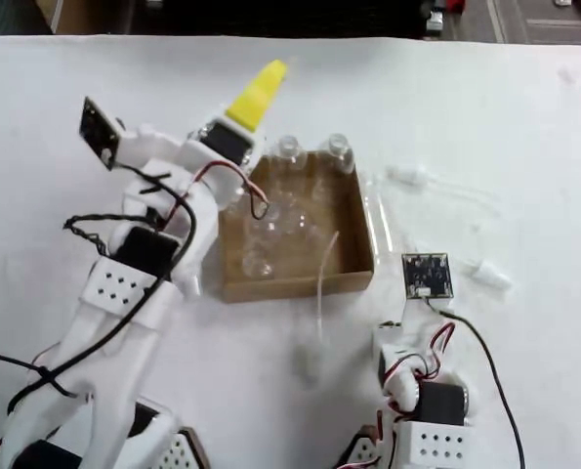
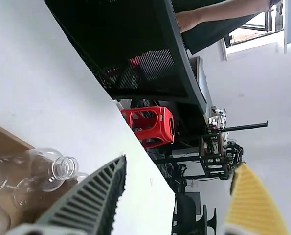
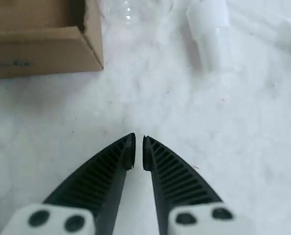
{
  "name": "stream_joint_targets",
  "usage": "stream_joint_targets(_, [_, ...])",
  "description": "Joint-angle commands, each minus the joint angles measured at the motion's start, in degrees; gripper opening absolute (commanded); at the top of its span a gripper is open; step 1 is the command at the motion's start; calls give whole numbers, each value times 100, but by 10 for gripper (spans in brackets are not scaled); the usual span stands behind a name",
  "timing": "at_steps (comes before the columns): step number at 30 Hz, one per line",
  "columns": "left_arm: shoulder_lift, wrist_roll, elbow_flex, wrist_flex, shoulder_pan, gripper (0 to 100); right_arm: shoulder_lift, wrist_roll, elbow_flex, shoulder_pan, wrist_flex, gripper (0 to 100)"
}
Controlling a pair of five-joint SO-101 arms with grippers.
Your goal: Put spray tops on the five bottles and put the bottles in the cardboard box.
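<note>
Cardboard brown stands out against the white bench (image 1: 524,137): the open box (image 1: 300,285) sits near its middle. Inside it we see clear bottles (image 1: 288,217), some lying on the box floor and two at the far wall with their necks above the rim; we cannot count them surely. The left wrist view shows one bottle neck (image 2: 62,169) with a bare mouth and no top on it.

The left arm (image 1: 124,283) stretches from the near left to the box's far left corner. The left pincer (image 2: 181,163) gapes wide and holds nothing. Its dark ribbed finger (image 2: 94,196) is beside that bottle neck, and its yellow finger (image 1: 259,93) points toward the far side of the bench.

The right arm (image 1: 422,401) sits at the near right. The right pincer (image 3: 139,151) is over bare bench, just near and right of the box's near right corner, its two dark fingers closed to a sliver with nothing between them.

Right of the box, loose on the bench, we see a first spray top (image 1: 410,177) off the far right corner and a second spray top (image 1: 489,275) farther right and nearer. A thin clear tube (image 1: 324,283) arcs over the box's near wall toward a pale blurred thing (image 1: 307,363) on the bench; we cannot tell what that is.
</note>
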Motion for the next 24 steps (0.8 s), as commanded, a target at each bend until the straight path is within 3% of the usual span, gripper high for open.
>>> stream_joint_targets(1, [-743,-79,-88,114,-391,313,-4,-9,53,13,31,18])
stream_joint_targets(3, [-1314,-185,-132,501,-576,312,-4,-9,53,13,31,18])
stream_joint_targets(15, [-5077,-3191,686,3613,-1648,312,-4,-9,53,13,31,18])
stream_joint_targets(24, [-6747,-3305,2145,3815,-1613,312,-4,-9,53,13,31,18])
